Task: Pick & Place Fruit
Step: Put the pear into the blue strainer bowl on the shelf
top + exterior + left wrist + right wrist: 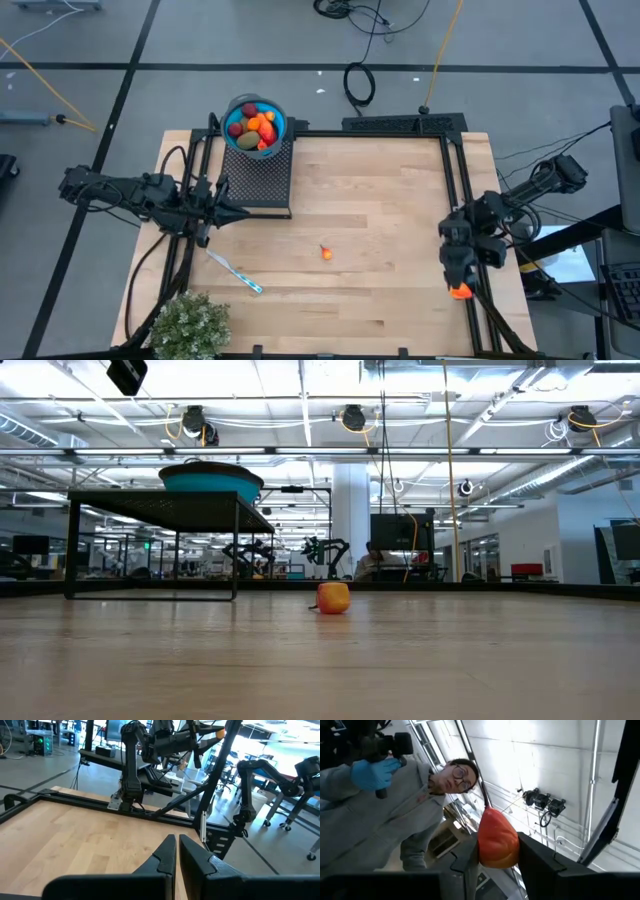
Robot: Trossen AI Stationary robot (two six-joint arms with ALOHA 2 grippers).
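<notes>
The right gripper (459, 290) sits at the near right edge of the wooden table (380, 200), tipped upward. Its jaws are closed partway on a red-orange fruit piece (496, 841), which fills the gap between the two dark fingers. In the right wrist view a person in a grey top with a blue-gloved hand (370, 773) stands beyond it.

Near the table's middle, well apart from both arms, lies a small orange ball (327, 253). A thin blue-and-white stick (236, 272) lies to its left, and a bushy green plant (190, 325) fills the near left corner.

The left gripper (177, 851) waits at the left edge, jaws shut and empty.

Farthest off, a blue bowl (275, 131) on a black raised stand (255, 178) holds a heap of fruit (256, 127).

The risk: the held piece looks rounded and is pinched only at its sides, so a quick swing toward the far-off bowl could let it slip out over the table edge.
</notes>
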